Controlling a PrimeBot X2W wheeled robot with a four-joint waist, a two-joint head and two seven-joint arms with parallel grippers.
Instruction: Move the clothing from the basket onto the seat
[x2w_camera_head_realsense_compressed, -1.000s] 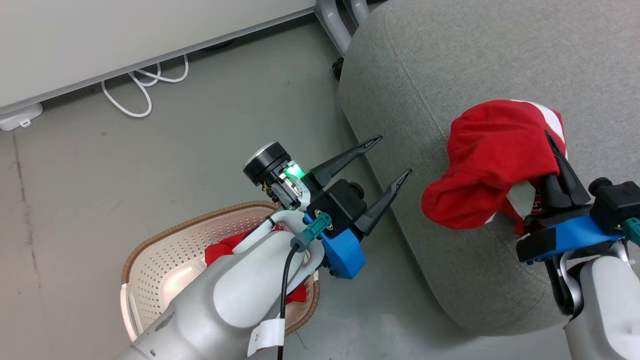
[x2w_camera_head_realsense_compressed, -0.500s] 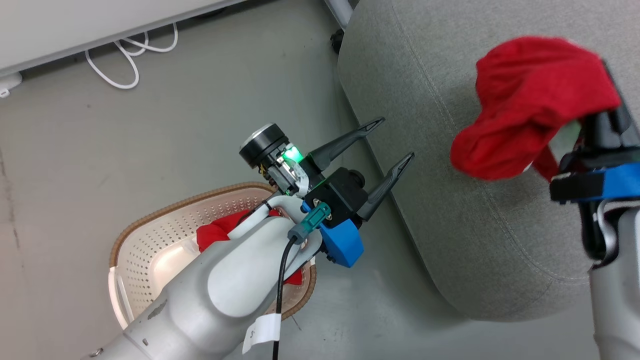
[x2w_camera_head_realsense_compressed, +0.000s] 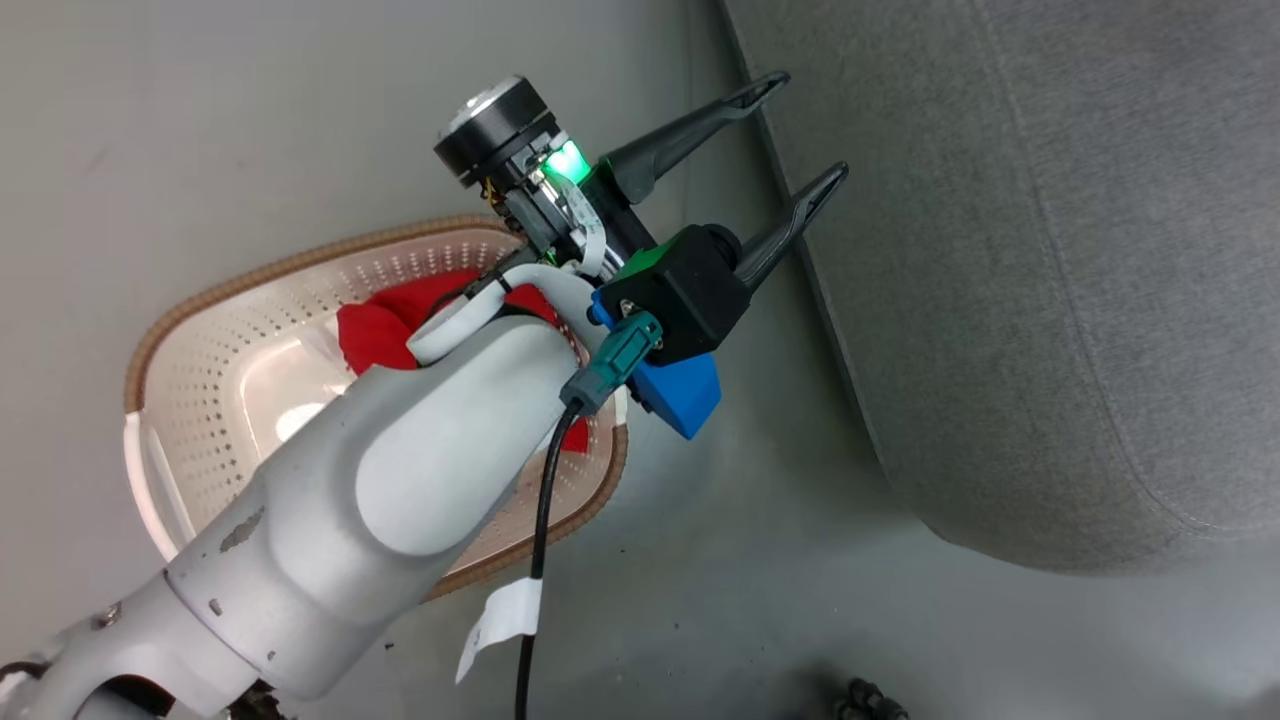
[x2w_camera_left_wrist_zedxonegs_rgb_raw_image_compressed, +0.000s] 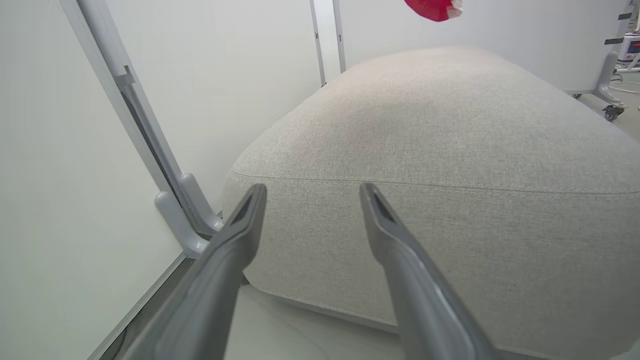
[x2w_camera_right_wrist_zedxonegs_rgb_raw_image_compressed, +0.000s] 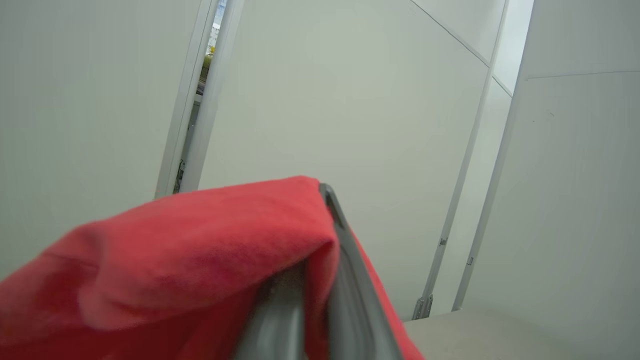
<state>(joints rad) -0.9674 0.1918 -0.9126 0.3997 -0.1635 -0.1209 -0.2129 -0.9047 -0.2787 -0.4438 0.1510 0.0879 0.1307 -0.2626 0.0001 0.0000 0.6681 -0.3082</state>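
1. Reaching up from the lower-left corner of the head view, the pale left forearm carries a black cable and a white tag.
2. At its end, the left gripper has its two dark fingers spread wide with nothing between them. A green light glows on the wrist just beside it.
3. Beneath that arm, the cream laundry basket sits on the grey floor, and the forearm hides part of its brown rim. Red clothing lies bunched inside, towards the side nearer the seat. The arm covers too much of it to tell how much is there.
4. A strip of floor separates the basket from the grey upholstered seat, whose seam line runs along its edge. In the left wrist view, the open fingers frame the seat's near side.
5. Farther off, the right gripper has its fingers pressed together, pinching a red garment. The garment drapes over them and hides most of one finger.
6. In the left wrist view, that garment shows a white edge and hangs at the top edge, above the far part of the seat and clear of its surface.
7. Behind the seat stand white wall panels with a grey panel foot, and a castor sits at the far right.
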